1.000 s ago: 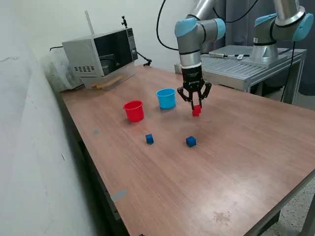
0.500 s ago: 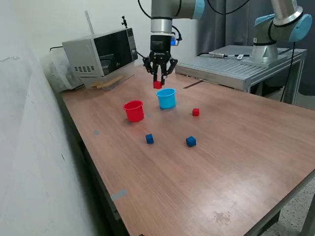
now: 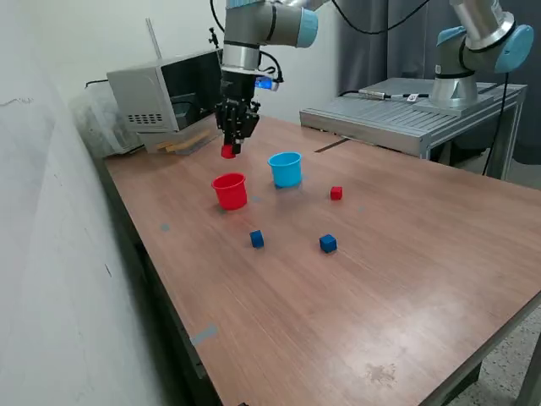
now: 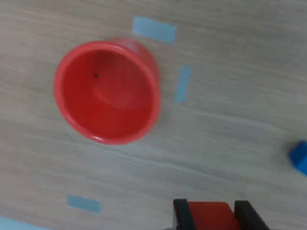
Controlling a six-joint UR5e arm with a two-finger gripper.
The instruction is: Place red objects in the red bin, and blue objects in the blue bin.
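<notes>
Two red cubes: one [image 3: 227, 151] above the red cup [image 3: 229, 191], one [image 3: 336, 193] beside the blue cup [image 3: 286, 169]. Two blue cubes [image 3: 256, 239] [image 3: 328, 244] lie nearer than the red cup. The red cup looks empty, though the wrist view is blurred.

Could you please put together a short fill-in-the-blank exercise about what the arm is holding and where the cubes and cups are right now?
1. The gripper holds a ____ cube between its jaws.
2. The held cube hangs above the table near the ____ cup.
3. The number of blue cubes lying on the table is ____.
4. The inside of the red cup is ____.

Missing words: red; red; two; empty
</notes>
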